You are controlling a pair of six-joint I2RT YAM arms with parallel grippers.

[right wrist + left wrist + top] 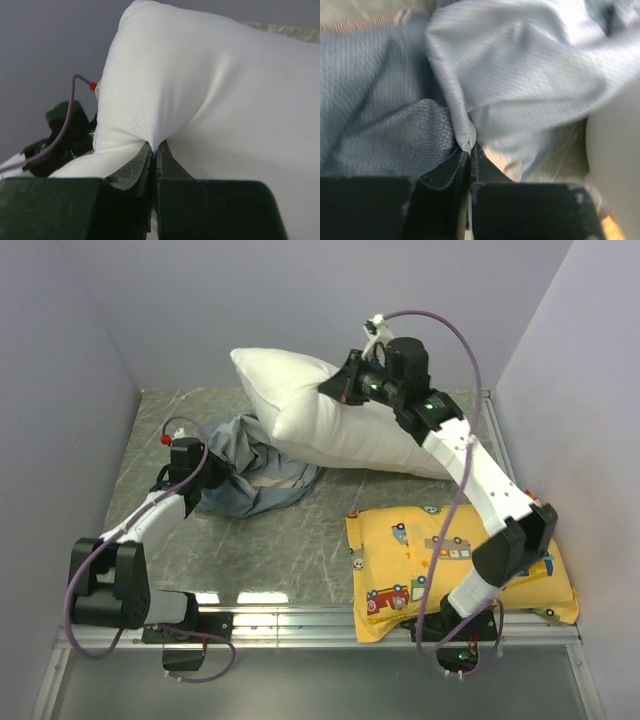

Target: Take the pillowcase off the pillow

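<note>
Top external: left pincer [222, 483] nips pillowcase [268, 487]; right [324, 390], pillow [290, 415].

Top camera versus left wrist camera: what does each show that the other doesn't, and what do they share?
Only the top view: the right gripper pinching the white pillow, and the yellow vehicle-print pillow by the right arm's base. Only the left wrist view: the left gripper close up, its jaws closed on a fold of the pillowcase. Both: the crumpled blue-grey pillowcase with the left gripper at it.
</note>
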